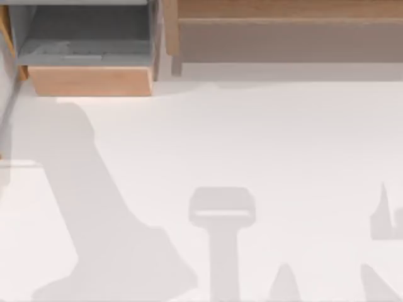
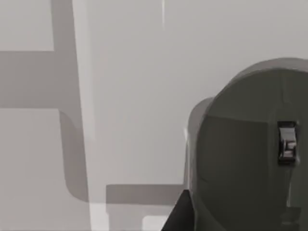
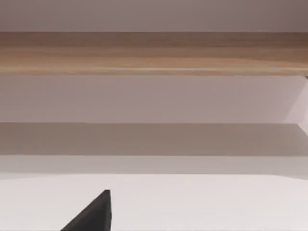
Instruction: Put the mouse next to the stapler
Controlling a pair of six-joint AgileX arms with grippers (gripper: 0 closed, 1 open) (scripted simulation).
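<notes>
- Left wrist view: dark grey mouse (image 2: 245,154) looming close to the camera, scroll wheel (image 2: 287,143) facing it, pale bench (image 2: 134,96) behind.
- Black edge of the left gripper (image 2: 178,214) just beside the mouse's flank. Cannot tell how far open it is, nor whether it has hold of the mouse or merely sits alongside it.
- Judged from that closeness: somewhere in the grasp-or-carry step for the mouse, with placing beside the stapler not yet done.
- Top view: white bench (image 1: 283,138) crossed by arm shadows, an open drawer (image 1: 88,56) at the back left and a wooden shelf (image 1: 283,9) along the back right.
- Right gripper (image 3: 94,214) as a dark tip low over the bench, facing the shelf. Open or shut cannot be told, and probably idle.
- Next move, as a judgement — confirm a firm hold across the mouse's sides, then bring the stapler into sight before travelling.
- After that, lower the mouse flat onto the bench just beside the stapler — near, not on top, not knocking it — and release only once it rests.
</notes>
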